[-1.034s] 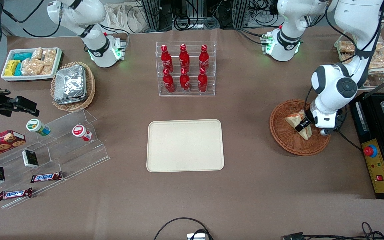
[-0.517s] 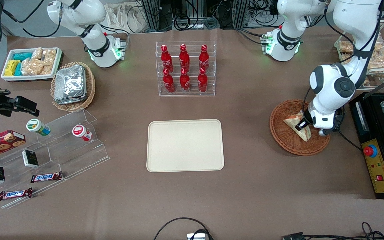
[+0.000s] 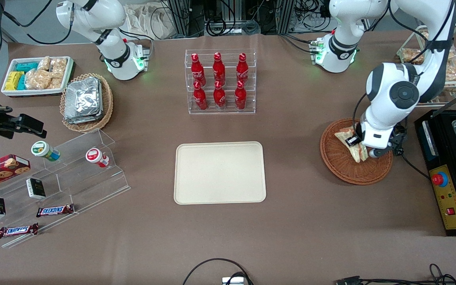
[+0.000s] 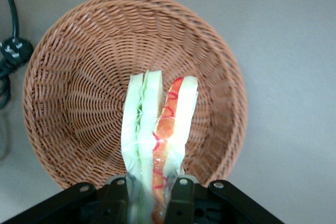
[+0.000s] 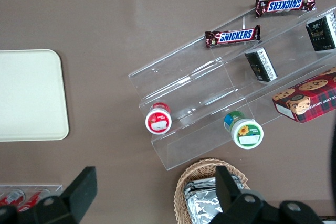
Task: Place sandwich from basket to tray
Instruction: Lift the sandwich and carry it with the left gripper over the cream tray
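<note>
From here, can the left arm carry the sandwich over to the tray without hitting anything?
Probably yes. The gripper is shut on the sandwich, lifted above the basket. The table between basket and tray shows nothing standing; the bottle rack sits farther from the front camera.

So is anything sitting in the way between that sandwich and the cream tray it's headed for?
Nothing visible. The gripper holds the clear-wrapped triangular sandwich over the reddish-brown wicker basket, and only bare brown table lies between it and the cream rectangular tray.

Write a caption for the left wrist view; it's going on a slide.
Gripper shut on the sandwich, held above the basket.
</note>
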### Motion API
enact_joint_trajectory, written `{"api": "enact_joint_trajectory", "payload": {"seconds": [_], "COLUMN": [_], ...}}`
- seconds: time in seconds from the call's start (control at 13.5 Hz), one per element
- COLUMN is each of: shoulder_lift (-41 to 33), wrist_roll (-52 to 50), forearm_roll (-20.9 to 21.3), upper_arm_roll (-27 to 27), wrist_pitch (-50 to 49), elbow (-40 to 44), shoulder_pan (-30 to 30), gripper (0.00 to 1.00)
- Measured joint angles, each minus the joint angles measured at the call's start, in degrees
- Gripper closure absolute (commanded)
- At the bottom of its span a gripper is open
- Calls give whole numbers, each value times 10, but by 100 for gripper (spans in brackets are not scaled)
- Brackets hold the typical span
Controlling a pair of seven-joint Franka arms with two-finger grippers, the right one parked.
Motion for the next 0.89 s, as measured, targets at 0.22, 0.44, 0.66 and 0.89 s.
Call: {"api": "enact_joint_trajectory", "payload": {"seconds": [0.22, 0.44, 0.66, 0.89], "shoulder_lift": [1, 2, 10, 49], "wrist_roll": [5, 43, 51, 38], "forearm_roll": [35, 40, 40, 39], "upper_arm_roll": [-52, -81, -119, -163], "wrist_pitch": [-17, -17, -24, -35], "elbow": [20, 30, 62, 117], "shoulder_pan": [-2, -2, -2, -3], "gripper": [100, 100, 100, 100]}}
